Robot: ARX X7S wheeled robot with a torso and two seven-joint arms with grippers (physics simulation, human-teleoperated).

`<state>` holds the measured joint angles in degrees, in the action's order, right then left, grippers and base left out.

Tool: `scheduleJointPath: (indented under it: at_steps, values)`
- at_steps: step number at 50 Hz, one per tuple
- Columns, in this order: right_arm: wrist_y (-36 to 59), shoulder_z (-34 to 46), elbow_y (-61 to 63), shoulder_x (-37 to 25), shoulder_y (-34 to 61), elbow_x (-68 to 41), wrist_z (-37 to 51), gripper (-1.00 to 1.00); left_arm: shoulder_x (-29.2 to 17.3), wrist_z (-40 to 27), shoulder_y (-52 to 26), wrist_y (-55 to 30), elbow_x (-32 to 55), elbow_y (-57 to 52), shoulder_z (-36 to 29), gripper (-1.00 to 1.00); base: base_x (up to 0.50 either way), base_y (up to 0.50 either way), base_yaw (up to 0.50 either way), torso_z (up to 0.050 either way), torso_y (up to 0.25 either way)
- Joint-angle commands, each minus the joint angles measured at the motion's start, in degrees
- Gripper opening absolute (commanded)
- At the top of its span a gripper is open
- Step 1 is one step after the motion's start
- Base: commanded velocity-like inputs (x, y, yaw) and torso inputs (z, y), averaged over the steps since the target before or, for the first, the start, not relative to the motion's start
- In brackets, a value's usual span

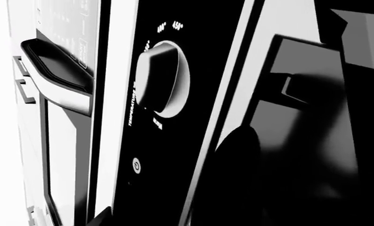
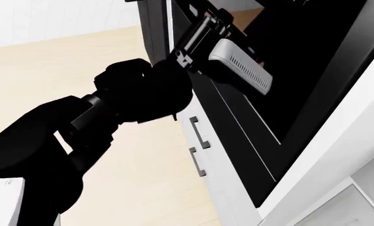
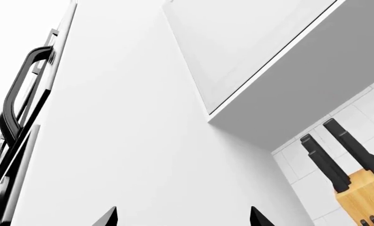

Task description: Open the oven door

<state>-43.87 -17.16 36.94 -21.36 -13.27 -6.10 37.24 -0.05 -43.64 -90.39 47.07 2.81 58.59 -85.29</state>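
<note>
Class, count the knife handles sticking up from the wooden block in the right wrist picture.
2: both black handles stand side by side in the knife block; others may be cropped.

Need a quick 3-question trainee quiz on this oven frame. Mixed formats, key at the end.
1. True or false: a knife block shows in the right wrist view.
2. Pick one: the right end effector holds A) a handle, B) nothing, C) a knife.
3. Fill in: the round control marked 400 and 450 in the left wrist view is a temperature ____.
Key: 1 true; 2 B; 3 knob.
</note>
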Motion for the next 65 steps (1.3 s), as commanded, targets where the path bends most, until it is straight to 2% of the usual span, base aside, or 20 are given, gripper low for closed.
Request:
scheduleJointPath:
  at_steps: [1, 22, 37, 60, 61, 65]
  values:
    - [0.1, 0.0, -0.1, -0.2, 0.1, -0.2, 0.0, 1.00, 0.0, -3.6, -1.9, -0.3, 1.7, -0.3, -3.4, 1.00, 0.00, 0.00, 0.00, 0.000, 0.000]
    - [0.1, 0.2, -0.5, -0.3, 0.8, -0.2, 0.1, 1.00, 0.0, -2.7, -2.3, 0.6, 2.6, -0.9, -4.1, 1.00, 0.00, 0.00, 0.00, 0.000, 0.000]
    - [0.0, 0.1, -0.2, -0.2, 0.4, -0.2, 0.1, 1.00, 0.0, 0.7, -1.5, 2.2, 2.6, -1.2, -4.1, 1.00, 0.00, 0.00, 0.00, 0.000, 0.000]
    - [-0.2, 0.0, 0.1, -0.1, -0.1, -0.2, 0.1, 1.00, 0.0, 5.7, -0.2, 4.5, 7.7, 0.5, -3.4, 1.00, 0.00, 0.00, 0.00, 0.000, 0.000]
    - [-0.2, 0.0, 0.1, -0.1, -0.1, -0.2, 0.1, 1.00, 0.0, 6.0, -0.2, 4.6, 7.8, 0.5, -3.4, -1.00, 0.00, 0.00, 0.00, 0.000, 0.000]
    - [-0.2, 0.0, 0.1, -0.1, -0.1, -0.2, 0.1, 1.00, 0.0, 7.4, 0.0, 5.1, 8.1, 0.4, -3.3, -1.00, 0.00, 0.00, 0.00, 0.000, 0.000]
